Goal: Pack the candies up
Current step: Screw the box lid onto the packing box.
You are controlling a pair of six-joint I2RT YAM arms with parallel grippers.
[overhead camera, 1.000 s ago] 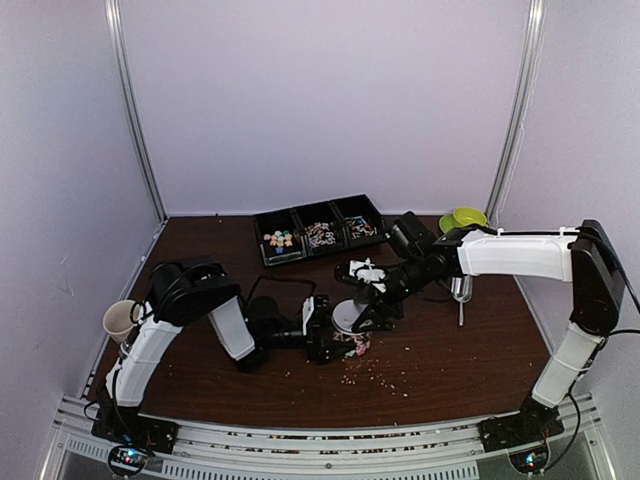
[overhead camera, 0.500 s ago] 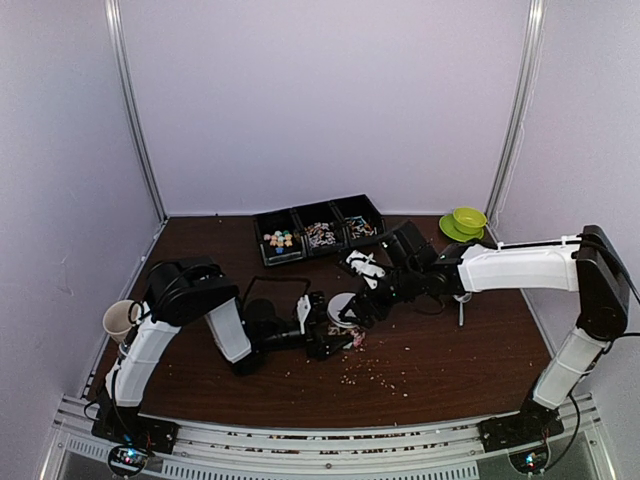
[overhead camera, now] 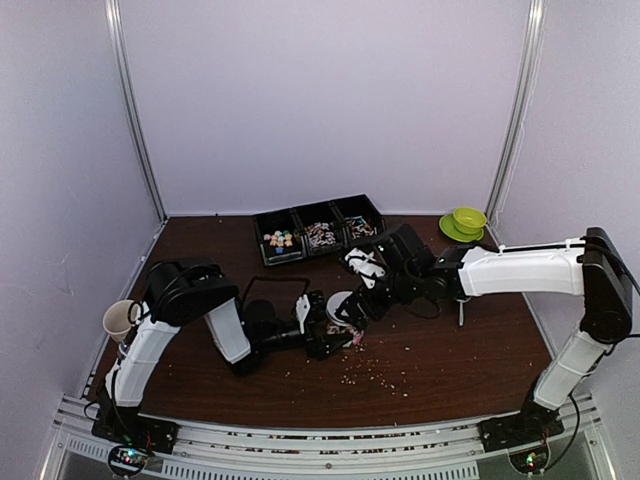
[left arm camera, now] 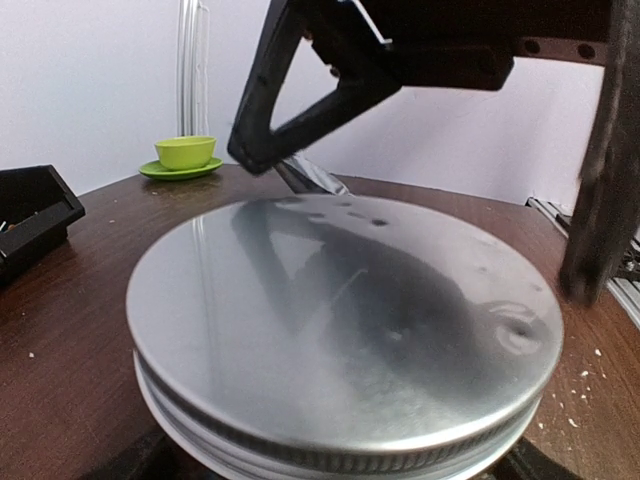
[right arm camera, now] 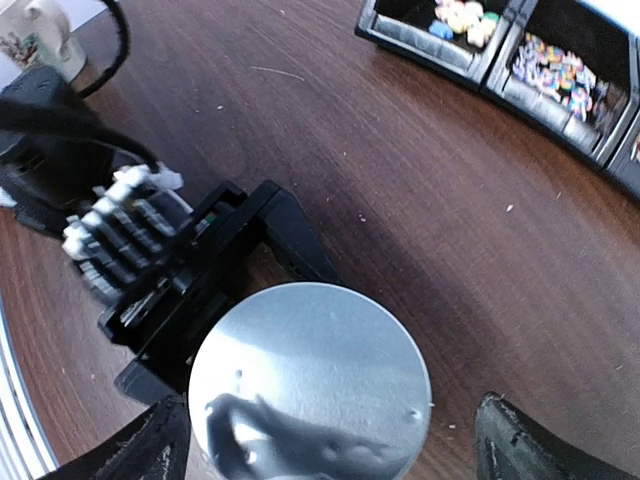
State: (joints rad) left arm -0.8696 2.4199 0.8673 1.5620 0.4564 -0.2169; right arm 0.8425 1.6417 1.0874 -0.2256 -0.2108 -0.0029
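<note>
Pale lilac walls close in a dark brown worktop flecked with crumbs. Right fingers stand wide, one on each side of the round metal lid, clear of its edge and hanging just above it. Left fingers reach in under that lid from the opposite side and appear to clasp the jar beneath it. Candies lie well beyond both pairs, in the black tray at the far side; the right fingers look the nearer. Being round, the lid offers no long axis, so I judge any grip across it would serve. One compartment holds chunky pastel pieces in yellow, blue and pink. Its neighbour holds a jumble of thin, red-marked white ones.
</note>
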